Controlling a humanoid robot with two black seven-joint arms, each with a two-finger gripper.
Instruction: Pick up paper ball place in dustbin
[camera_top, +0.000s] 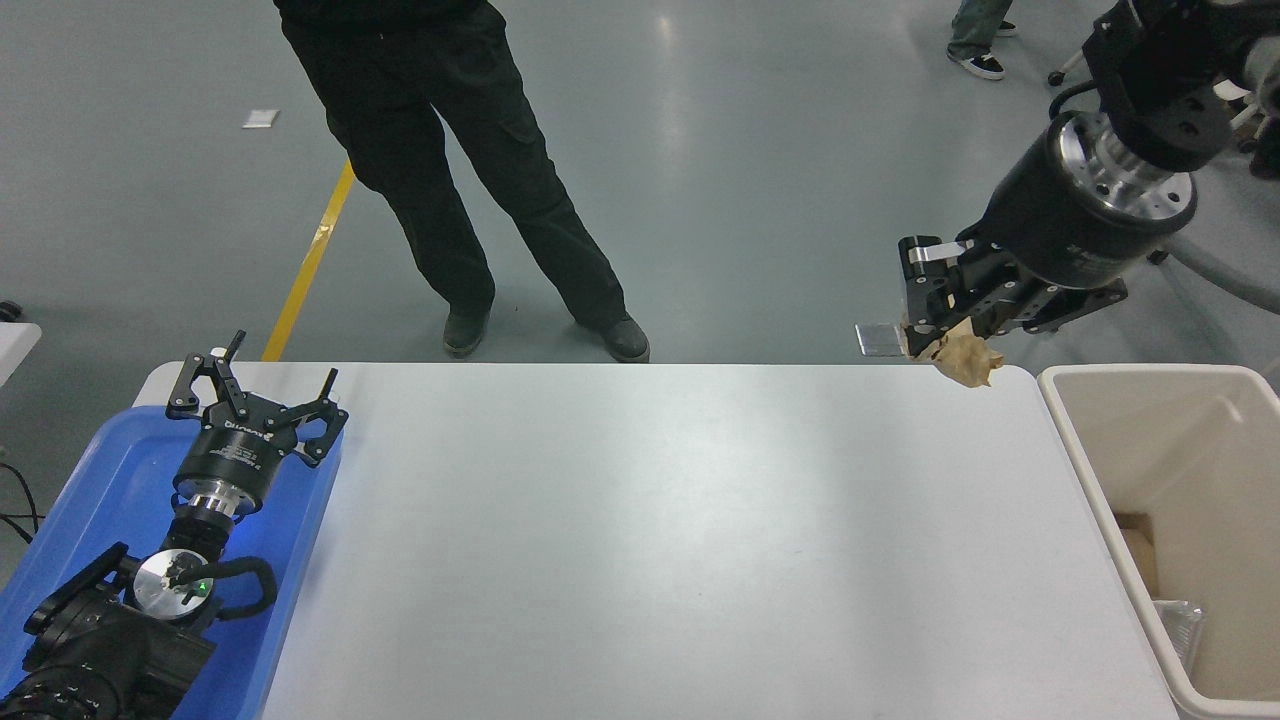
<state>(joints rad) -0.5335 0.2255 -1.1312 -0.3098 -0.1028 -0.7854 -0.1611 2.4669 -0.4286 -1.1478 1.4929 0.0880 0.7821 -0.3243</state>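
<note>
High above the table's far right corner, my right gripper (950, 335) is shut on the paper ball (968, 357), a tan crumpled wad hanging just below its fingers. The dustbin (1060, 420), a large cream bin with a thick rim, stands off the table's right edge, to the right of and below the ball. The ball is left of the bin's far-left corner, not over its opening. My left gripper (255, 390) is parked open over the blue tray (110, 470) at the lower left.
A person in black trousers (470, 170) stands at the table's far side, left of centre. Inside the dustbin lie a brown piece and a clear wrapper (1180, 625). Chairs and another person's feet show at the top right.
</note>
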